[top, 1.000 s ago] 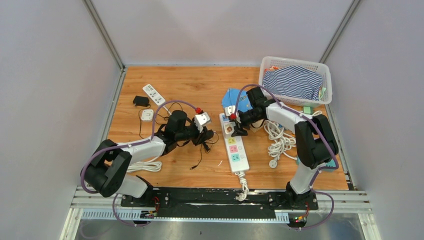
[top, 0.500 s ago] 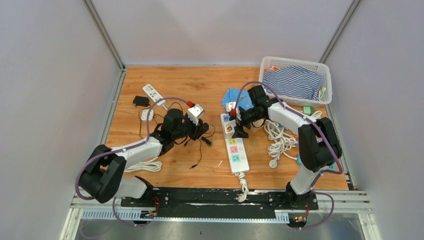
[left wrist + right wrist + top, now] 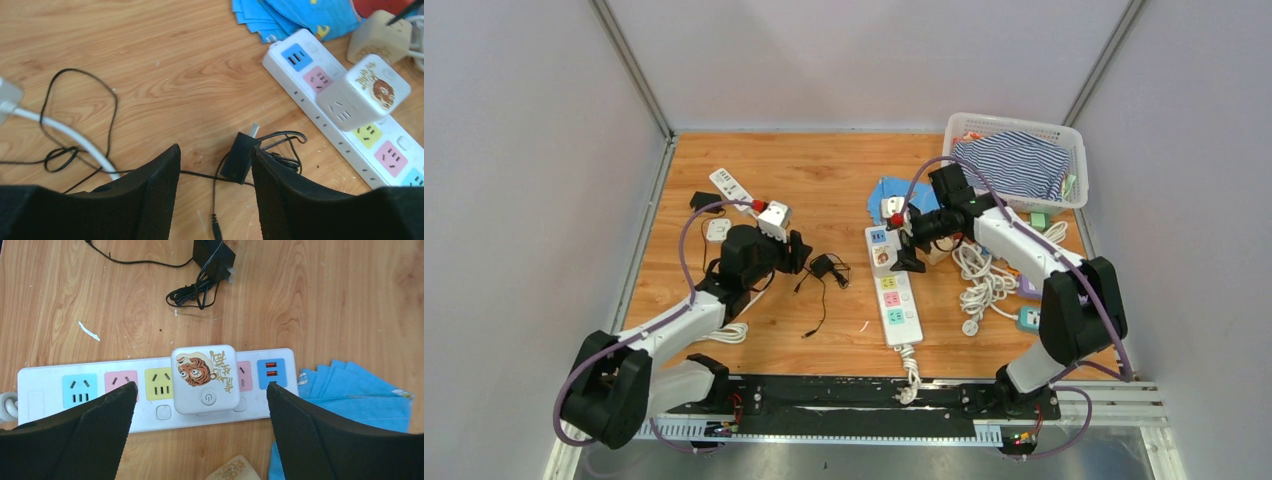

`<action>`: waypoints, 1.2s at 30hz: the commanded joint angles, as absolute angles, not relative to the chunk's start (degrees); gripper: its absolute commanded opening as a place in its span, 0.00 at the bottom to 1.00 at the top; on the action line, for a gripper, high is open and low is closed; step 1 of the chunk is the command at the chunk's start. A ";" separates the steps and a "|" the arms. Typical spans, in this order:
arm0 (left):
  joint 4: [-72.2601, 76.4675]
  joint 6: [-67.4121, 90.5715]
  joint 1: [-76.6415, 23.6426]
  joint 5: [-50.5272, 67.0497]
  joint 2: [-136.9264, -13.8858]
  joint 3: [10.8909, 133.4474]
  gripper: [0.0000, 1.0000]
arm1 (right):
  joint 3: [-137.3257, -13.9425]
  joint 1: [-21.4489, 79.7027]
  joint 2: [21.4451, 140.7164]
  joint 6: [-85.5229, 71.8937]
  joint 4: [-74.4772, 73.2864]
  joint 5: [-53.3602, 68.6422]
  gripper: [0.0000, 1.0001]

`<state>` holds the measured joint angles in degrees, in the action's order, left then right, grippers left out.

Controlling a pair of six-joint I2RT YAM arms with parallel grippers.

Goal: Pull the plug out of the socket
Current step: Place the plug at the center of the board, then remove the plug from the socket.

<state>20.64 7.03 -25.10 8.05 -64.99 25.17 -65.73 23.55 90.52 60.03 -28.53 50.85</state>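
Item: black plug (image 3: 822, 266), a small matte block with bare metal prongs showing in the left wrist view (image 3: 240, 157). Its thin black lead is loosely bundled beside it. It lies flat on the table, out of the socket, between the left gripper (image 3: 800, 252) and the power strip (image 3: 902, 318), touching neither. Power strip: a long white plastic bar with rounded corners and socket faces in blue, pink and yellow. A white glossy cube adapter (image 3: 205, 379) printed with a tiger and bearing a round button sits plugged in near the strip's far end. Left gripper: fingers spread, empty, just short of the plug. Right gripper (image 3: 906, 262): fingers set wide, poised above the strip, one on either side of the cube, clear of it. Surface: orange-brown wood-grain table (image 3: 824, 165), smooth. Surround: plain pale grey wall panels with metal corner posts. Also present: white perforated plastic basket (image 3: 1014, 120) holding striped cloth, and blue folded sheets (image 3: 350, 390).
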 commanded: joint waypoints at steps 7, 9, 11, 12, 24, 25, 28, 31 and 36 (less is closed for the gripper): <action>21.71 18.94 -15.97 5.21 -57.48 20.75 0.59 | -66.85 22.59 81.15 57.31 -31.20 47.92 1.00; 21.64 20.78 -15.50 5.39 -56.32 20.21 0.65 | -67.05 22.31 79.39 55.42 -31.18 47.79 1.00; 21.63 23.20 -15.38 5.58 -55.32 19.85 0.76 | -66.89 22.02 77.75 52.63 -31.14 46.73 1.00; 21.62 24.78 -15.38 5.23 -54.96 19.52 0.85 | -66.66 21.94 77.22 50.58 -31.09 45.81 1.00; 21.62 30.96 -15.66 24.29 -56.22 23.74 1.00 | -53.72 14.98 70.71 35.14 -25.90 53.84 0.99; 21.68 30.20 -16.22 25.81 -56.60 24.25 1.00 | -52.89 13.47 70.71 33.08 -24.47 56.28 0.98; 21.62 26.32 -21.18 27.82 -58.11 26.12 1.00 | -51.99 10.83 71.85 30.03 -23.40 61.78 0.95; 21.62 21.36 -27.32 26.87 -60.45 28.39 1.00 | -53.02 10.36 74.02 30.82 -25.94 64.55 0.93; 21.62 10.92 -35.95 19.79 -63.96 31.44 1.00 | -54.13 10.33 76.27 31.60 -28.27 65.39 0.87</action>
<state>20.91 21.08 -31.24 23.77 -61.78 28.77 -52.77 10.85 74.98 32.58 -25.76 61.63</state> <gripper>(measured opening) 0.997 0.886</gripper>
